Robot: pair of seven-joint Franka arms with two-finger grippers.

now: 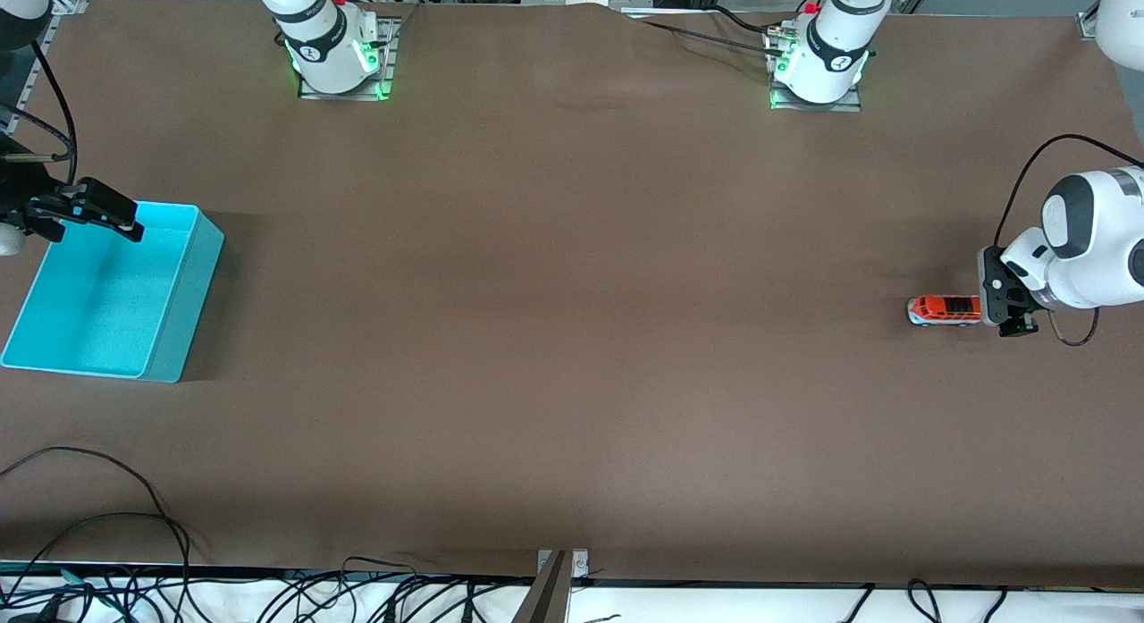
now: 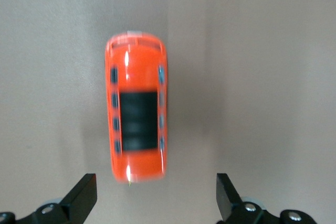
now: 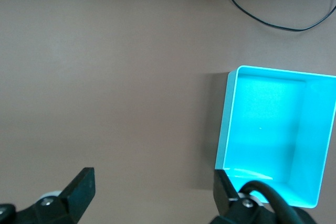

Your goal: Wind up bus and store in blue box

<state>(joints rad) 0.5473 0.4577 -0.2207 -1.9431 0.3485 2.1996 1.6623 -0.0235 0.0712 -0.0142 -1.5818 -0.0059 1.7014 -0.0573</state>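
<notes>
The small orange bus (image 1: 945,309) with dark roof windows lies on the brown table near the left arm's end. In the left wrist view the bus (image 2: 136,129) lies just ahead of my fingertips, not between them. My left gripper (image 1: 998,301) is open and low at the bus's end, and also shows in the left wrist view (image 2: 156,195). The cyan blue box (image 1: 98,301) stands empty at the right arm's end. My right gripper (image 1: 89,221) hangs open and empty over the box's corner farthest from the front camera. In the right wrist view, this gripper (image 3: 152,190) is beside the box (image 3: 273,124).
Loose black cables (image 1: 134,516) lie along the table edge nearest the front camera, with a metal bracket (image 1: 556,583) at its middle. The two arm bases (image 1: 335,55) (image 1: 818,64) stand at the farthest edge. A cable (image 3: 252,3) lies on the table near the box.
</notes>
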